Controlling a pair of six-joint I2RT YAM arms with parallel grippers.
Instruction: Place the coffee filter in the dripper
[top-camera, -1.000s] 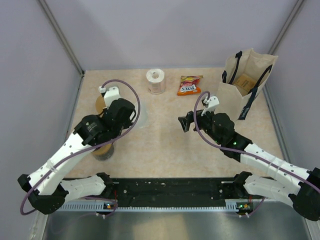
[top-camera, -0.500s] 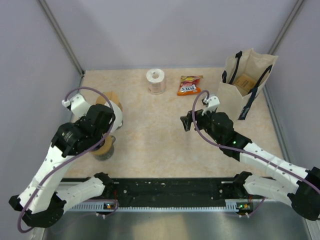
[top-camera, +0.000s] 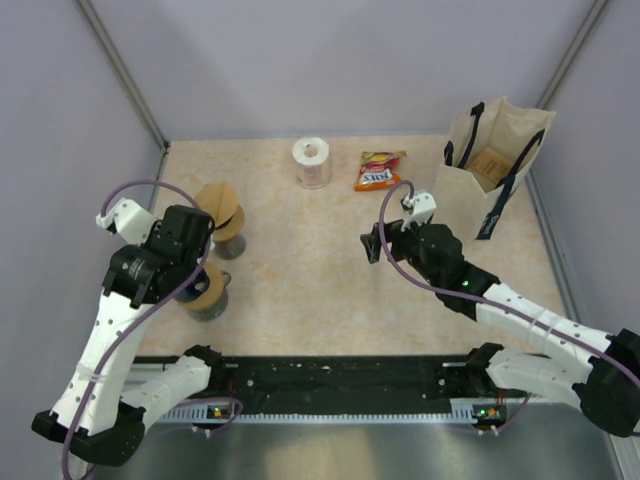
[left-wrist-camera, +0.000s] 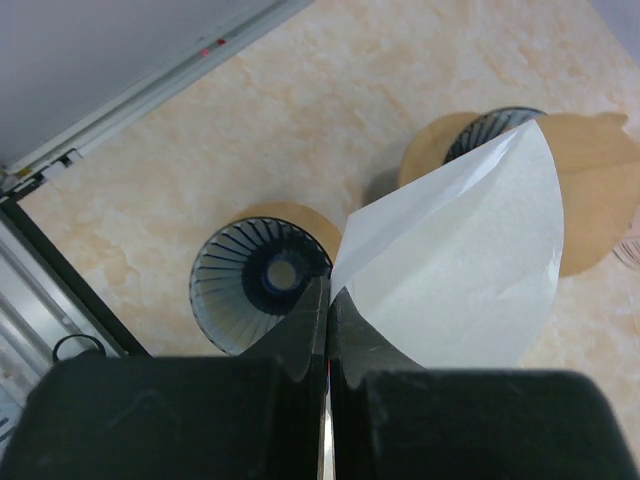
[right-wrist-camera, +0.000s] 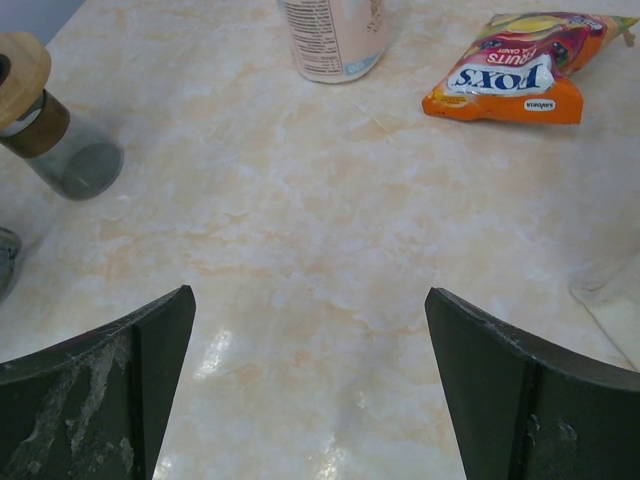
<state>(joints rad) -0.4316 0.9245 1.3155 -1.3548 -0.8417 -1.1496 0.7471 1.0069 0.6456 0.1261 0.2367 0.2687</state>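
Note:
My left gripper is shut on the corner of a white paper coffee filter, held fanned out above the table. A dark ribbed dripper with a wooden collar stands just below and left of the fingertips. A second ribbed dripper with a wooden collar stands further off, partly hidden by the filter. In the top view the left gripper hangs over the near dripper, and the filter is hidden under the arm. The second dripper stands behind. My right gripper is open and empty over mid-table.
A white roll and an orange FOX'S snack bag lie at the back. A canvas tote bag stands at the back right. The left wall rail runs close to the left arm.
My left arm has swung left from mid-table with the filter, uncovering the far dripper, and now hangs over the near one. The right arm has barely moved.

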